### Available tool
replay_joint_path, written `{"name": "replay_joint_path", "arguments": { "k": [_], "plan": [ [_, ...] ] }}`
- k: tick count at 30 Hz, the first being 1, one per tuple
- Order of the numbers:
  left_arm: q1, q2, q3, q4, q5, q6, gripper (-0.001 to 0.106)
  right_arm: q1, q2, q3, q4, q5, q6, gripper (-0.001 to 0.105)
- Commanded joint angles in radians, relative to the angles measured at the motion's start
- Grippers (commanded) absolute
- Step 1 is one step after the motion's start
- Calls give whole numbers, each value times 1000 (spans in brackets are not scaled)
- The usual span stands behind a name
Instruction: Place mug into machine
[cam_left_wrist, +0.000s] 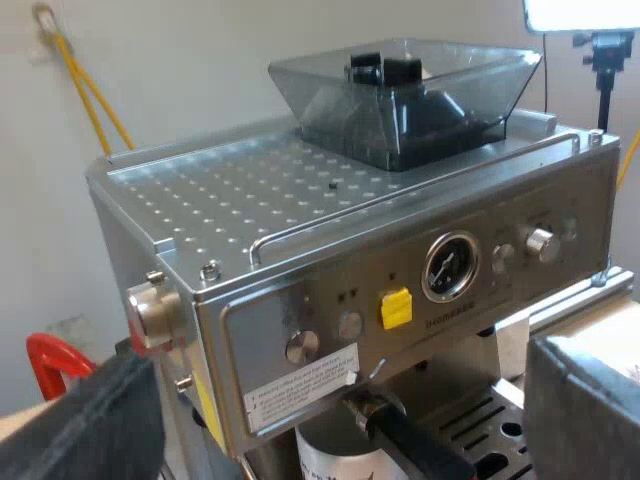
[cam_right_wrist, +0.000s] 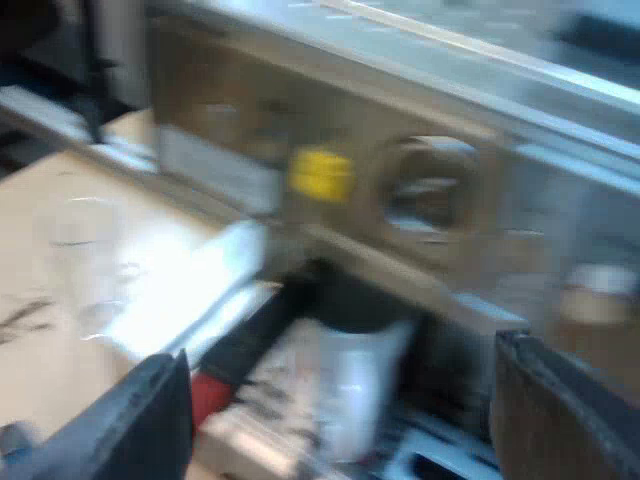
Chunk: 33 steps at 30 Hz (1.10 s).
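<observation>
We see a metal holder (cam_left_wrist: 372, 410) with its dark handle (cam_left_wrist: 425, 452) slanting outward. In the right wrist view that handle ends in a red tip (cam_right_wrist: 206, 394) over the pale wooden table (cam_right_wrist: 40, 370). A clear measuring glass (cam_right_wrist: 85, 255) stands upright on the table, apart from the red tip. Between the two we make out a bright white patch (cam_right_wrist: 185, 300), too blurred for us to identify. In the left wrist view, yellow cables (cam_left_wrist: 88, 90) hang down the white wall (cam_left_wrist: 200, 50) from a hook (cam_left_wrist: 44, 16). A lit lamp panel (cam_left_wrist: 580, 12) sits above a black stand (cam_left_wrist: 607, 52). We also see a red curved object (cam_left_wrist: 48, 358), which we cannot identify.
</observation>
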Motion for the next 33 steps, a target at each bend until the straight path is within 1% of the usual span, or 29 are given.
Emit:
{"name": "replay_joint_path", "arguments": {
  "k": [1, 3, 4, 6, 7, 9, 10, 11, 12, 13, 15, 17, 18, 19, 21, 22, 23, 24, 27, 28, 29, 31, 32, 33],
  "plan": [
    [-6, 57, -39, -10, -23, -13, 75, -74, -62, -8, 47, -30, -3, 65],
    [-6, 108, -73, -10, -46, -17, 75, -164, -111, -8, 75, -90, -3, 65],
    [-6, 121, -82, -10, -46, -16, 75, -191, -120, -8, 84, -102, -3, 65],
    [-6, 163, -110, -10, -69, -16, 75, -302, -163, -8, 124, -167, -3, 65],
    [-6, 173, -117, -10, -74, -16, 75, -331, -173, -8, 133, -184, 0, 65],
    [-2, 213, -141, -10, -74, -16, 75, -454, -204, -8, 184, -250, 4, 65],
    [2, 222, -149, -10, -74, -16, 75, -476, -212, -8, 197, -265, 4, 65],
    [11, 235, -156, -10, -74, -16, 75, -541, -224, -8, 226, -300, 6, 65],
    [28, 246, -164, -10, -74, -16, 75, -595, -230, -8, 250, -337, 7, 65],
    [40, 255, -168, -10, -74, -16, 75, -628, -234, -8, 260, -352, 7, 65],
    [93, 273, -177, -10, -72, -16, 75, -757, -244, -8, 315, -444, 7, 65],
    [145, 280, -177, -10, -72, -16, 75, -846, -249, -8, 349, -484, 7, 65],
    [176, 283, -177, -5, -72, -16, 75, -902, -249, -8, 366, -501, 3, 65],
    [201, 282, -177, 2, -72, -16, 75, -919, -252, -8, 374, -504, 1, 65],
    [261, 282, -177, 21, -69, -2, 75, -1006, -254, -8, 389, -546, -17, 65],
    [282, 282, -177, 32, -63, 5, 75, -1033, -256, -8, 392, -558, -24, 65],
    [308, 280, -181, 66, -46, 18, 75, -1063, -260, -8, 397, -569, -34, 65],
    [316, 280, -183, 80, -46, 20, 75, -1068, -261, -8, 398, -572, -36, 65],
    [352, 280, -192, 184, -46, 21, 75, -1126, -291, -8, 411, -579, -36, 65],
    [355, 280, -192, 191, -46, 21, 75, -1128, -294, -8, 412, -579, -36, 65],
    [360, 280, -192, 209, -46, 21, 75, -1140, -307, -8, 418, -579, -41, 65],
    [364, 280, -192, 252, -53, 21, 75, -1155, -349, -4, 439, -578, -73, 65],
    [364, 271, -192, 289, -53, 12, 75, -1155, -368, 3, 448, -578, -77, 65],
    [364, 259, -192, 301, -61, 6, 75, -1155, -391, 14, 457, -578, -77, 65]
  ]
}}
